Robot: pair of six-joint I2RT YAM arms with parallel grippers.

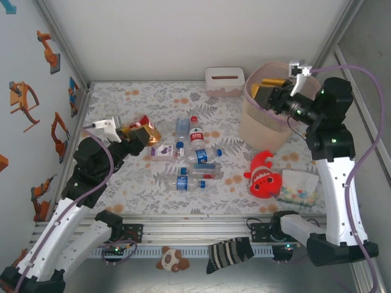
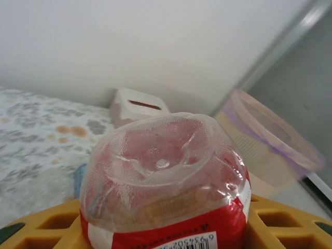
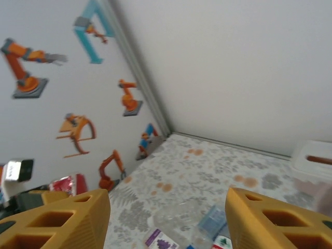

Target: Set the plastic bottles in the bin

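1. L gripper point(image 1: 139, 132) is squeezing a red-label bottle point(image 2: 163, 176) tight, at mid-left of the top pic; its yellow fingers point(image 2: 46, 225) are hugging both sides so the bottle isn't slipping out.
2. The bottle looks lifted off the table point(image 1: 122, 97), w/ its bottom end pointing away from the bin point(image 1: 269, 122) at upper right; I think this is the carry step, w/ the bottle going to the bin.
3. R gripper point(image 1: 273, 96) is hanging just over the bin's rim, fingers spread apart w/ nothing btw them; that's a good spot for letting a bottle fall in, but it's holding nothing now.
4. The other plastic bottles point(image 1: 194, 160) are lying on their sides in a bunch at the middle of the pic, touching or just beside each other; lots are waiting, so I think the job is far from done; can't tell what's inside the bin.
5. A red fish toy point(image 1: 263, 174) is sitting just below the bin and a white tissue box point(image 1: 225, 80) just to its left; they aren't bottles, so they're best left alone.
6. Watch out: the R arm is taking up the space over the rim; the L arm may be needing room there, or the two could bump.
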